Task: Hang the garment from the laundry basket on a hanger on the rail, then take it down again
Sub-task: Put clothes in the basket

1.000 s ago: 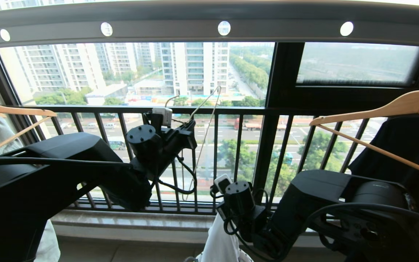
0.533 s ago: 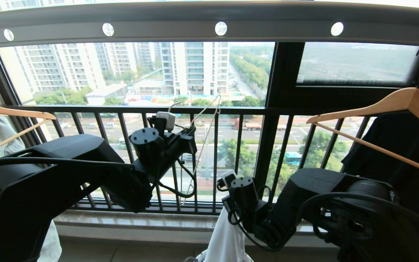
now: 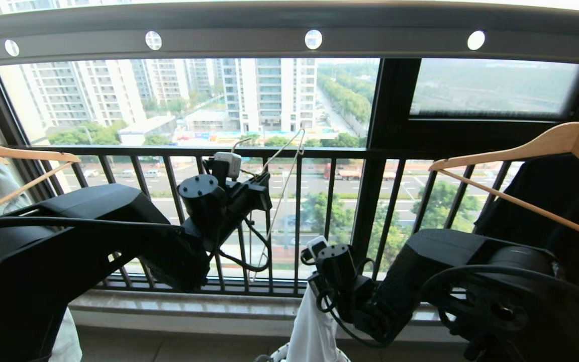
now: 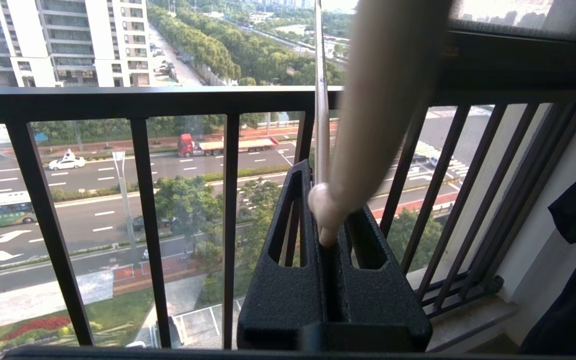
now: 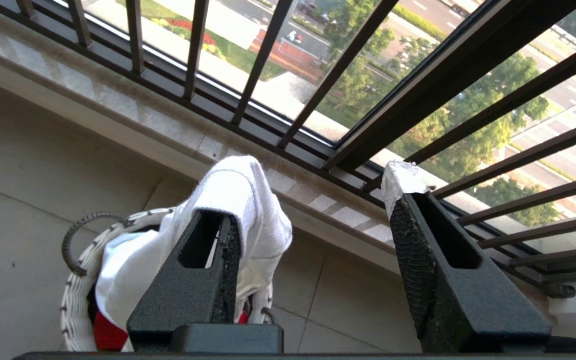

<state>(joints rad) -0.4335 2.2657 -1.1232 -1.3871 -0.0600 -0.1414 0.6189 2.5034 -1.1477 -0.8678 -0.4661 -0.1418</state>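
The left tool (image 4: 324, 220) is raised at mid-height with its fingers (image 4: 288, 260) clamped together, while the lower right tool (image 5: 313, 200) has its fingers (image 5: 418, 250) spread wide.

I see the shirt (image 5: 248, 210) plain white, with a patch of red cloth (image 5: 108, 332) under it in the basket (image 5: 75, 280), which is white weave with a dark grey loop handle (image 5: 85, 225). The thin hanger (image 3: 289, 166) I hold is cream. My grippers, left (image 4: 325, 235) and right (image 5: 313, 240), are matt black; one right fingertip (image 5: 400, 182) wears white tape. The rail (image 3: 239, 30) is grey with a row of pale round holes. The window railing (image 3: 329, 201) is black, the wooden hangers (image 3: 546, 146) light tan.
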